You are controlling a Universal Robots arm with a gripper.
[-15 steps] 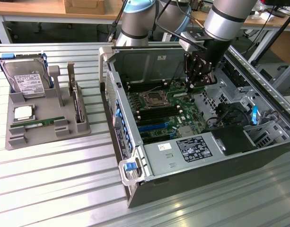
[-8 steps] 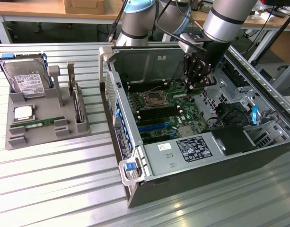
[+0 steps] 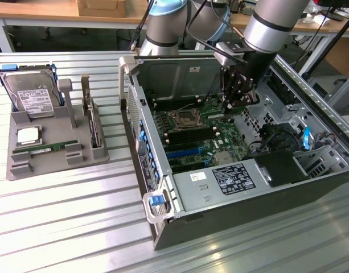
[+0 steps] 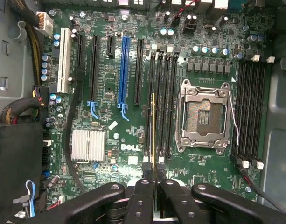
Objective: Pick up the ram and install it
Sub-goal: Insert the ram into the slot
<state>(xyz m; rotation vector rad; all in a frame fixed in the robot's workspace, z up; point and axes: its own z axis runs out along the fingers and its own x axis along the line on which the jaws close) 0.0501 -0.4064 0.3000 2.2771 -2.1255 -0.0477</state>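
My gripper [image 4: 153,184] is shut on the ram [image 4: 153,135], a thin green stick seen edge-on that points down at the motherboard [image 4: 110,79]. It hangs over the bank of black memory slots [image 4: 162,102] beside the open processor socket [image 4: 205,116]; whether it touches a slot I cannot tell. In the exterior view my gripper [image 3: 232,102] is inside the open computer case [image 3: 163,224], low over the board. A second ram stick [image 3: 46,149] lies flat in the grey holder [image 3: 54,162] at the exterior view's left.
The holder also carries a silver hard drive [image 3: 31,96], a square processor chip [image 3: 27,135] and an upright card [image 3: 93,125]. Another bank of slots [image 4: 252,112] lies beyond the socket. A heatsink [image 4: 89,145], expansion slots [image 4: 123,70] and cable bundles [image 4: 21,109] crowd the board.
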